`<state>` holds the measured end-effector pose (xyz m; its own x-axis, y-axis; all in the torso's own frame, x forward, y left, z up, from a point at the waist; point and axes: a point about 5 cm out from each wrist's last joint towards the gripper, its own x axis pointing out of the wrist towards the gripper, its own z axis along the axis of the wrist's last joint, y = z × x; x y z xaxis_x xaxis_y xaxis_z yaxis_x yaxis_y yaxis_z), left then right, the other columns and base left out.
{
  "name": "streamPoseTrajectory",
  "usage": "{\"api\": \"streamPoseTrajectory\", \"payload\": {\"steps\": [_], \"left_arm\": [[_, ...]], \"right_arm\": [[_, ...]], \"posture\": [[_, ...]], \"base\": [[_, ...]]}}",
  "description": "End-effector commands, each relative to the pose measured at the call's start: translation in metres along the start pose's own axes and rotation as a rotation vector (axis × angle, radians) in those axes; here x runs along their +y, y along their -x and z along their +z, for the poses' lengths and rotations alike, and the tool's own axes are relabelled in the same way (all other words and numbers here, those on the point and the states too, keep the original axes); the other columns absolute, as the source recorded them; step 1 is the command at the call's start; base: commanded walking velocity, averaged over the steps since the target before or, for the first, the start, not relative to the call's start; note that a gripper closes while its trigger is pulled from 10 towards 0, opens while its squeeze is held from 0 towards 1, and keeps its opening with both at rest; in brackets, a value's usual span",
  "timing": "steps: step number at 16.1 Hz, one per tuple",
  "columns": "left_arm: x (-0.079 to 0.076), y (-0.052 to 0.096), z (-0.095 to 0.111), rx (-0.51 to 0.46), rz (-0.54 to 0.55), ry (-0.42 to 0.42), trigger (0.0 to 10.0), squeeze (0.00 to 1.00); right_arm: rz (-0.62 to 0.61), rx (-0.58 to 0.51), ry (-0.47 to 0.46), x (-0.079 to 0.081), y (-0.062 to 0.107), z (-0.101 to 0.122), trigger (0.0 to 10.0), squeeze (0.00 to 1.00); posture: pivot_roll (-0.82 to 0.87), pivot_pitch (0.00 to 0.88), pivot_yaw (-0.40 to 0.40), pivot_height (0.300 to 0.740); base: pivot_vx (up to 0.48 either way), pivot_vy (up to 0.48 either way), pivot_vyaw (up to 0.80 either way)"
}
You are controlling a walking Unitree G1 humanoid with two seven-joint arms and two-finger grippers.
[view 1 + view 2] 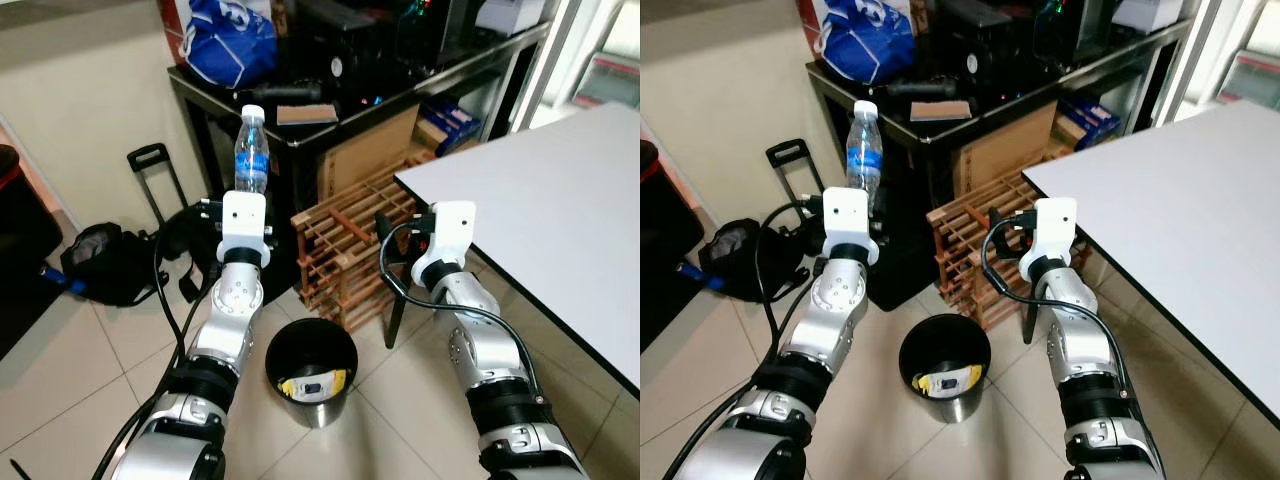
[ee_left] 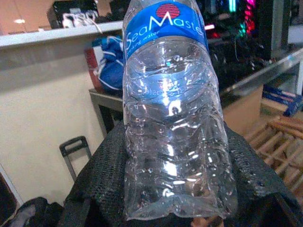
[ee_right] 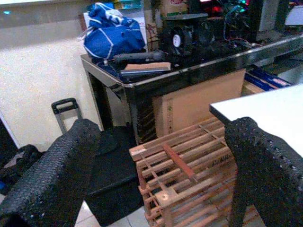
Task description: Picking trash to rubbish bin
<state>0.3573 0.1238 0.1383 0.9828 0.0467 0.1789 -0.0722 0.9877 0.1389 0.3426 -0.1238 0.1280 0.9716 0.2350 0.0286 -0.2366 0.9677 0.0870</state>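
Observation:
A clear plastic water bottle [image 1: 251,150] with a blue label and white cap stands upright in my left gripper [image 2: 175,203]. Its black fingers [image 2: 94,189] are shut on the bottle's base. The bottle is held at chest height, left of and above the black rubbish bin [image 1: 320,408]. The bin stands on the tiled floor between my arms and holds a yellow piece of trash [image 1: 310,384]. My right gripper [image 3: 156,189] is open, its fingers [image 3: 52,179] wide apart with nothing between them. It hovers by the white table's corner, in front of a wooden rack.
A wooden slatted rack [image 1: 345,250] stands just behind the bin. A white table [image 1: 560,190] fills the right side. Behind is a black table [image 1: 330,125] with a blue bag [image 1: 232,40] and electronics. A black backpack [image 1: 100,262] and a trolley handle [image 1: 150,160] lie at the left.

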Motion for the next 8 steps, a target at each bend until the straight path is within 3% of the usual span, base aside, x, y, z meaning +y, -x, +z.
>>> {"api": "streamPoseTrajectory", "payload": {"steps": [1, 8], "left_arm": [[0.0112, -0.0017, -0.0001, -0.001, 0.026, -0.011, 10.0, 0.00], [0.0116, -0.0020, 0.0000, -0.001, 0.028, -0.011, 10.0, 0.00]], "right_arm": [[0.028, -0.010, -0.007, 0.0093, -0.0036, 0.0036, 10.0, 0.00], [0.028, -0.009, -0.005, 0.0092, -0.0039, 0.0036, 10.0, 0.00]], "posture": [[-0.06, 0.041, 0.057, 0.740], [-0.06, 0.044, 0.058, 0.740]], "base": [[0.330, 0.000, 0.00], [0.327, 0.000, 0.00]]}}
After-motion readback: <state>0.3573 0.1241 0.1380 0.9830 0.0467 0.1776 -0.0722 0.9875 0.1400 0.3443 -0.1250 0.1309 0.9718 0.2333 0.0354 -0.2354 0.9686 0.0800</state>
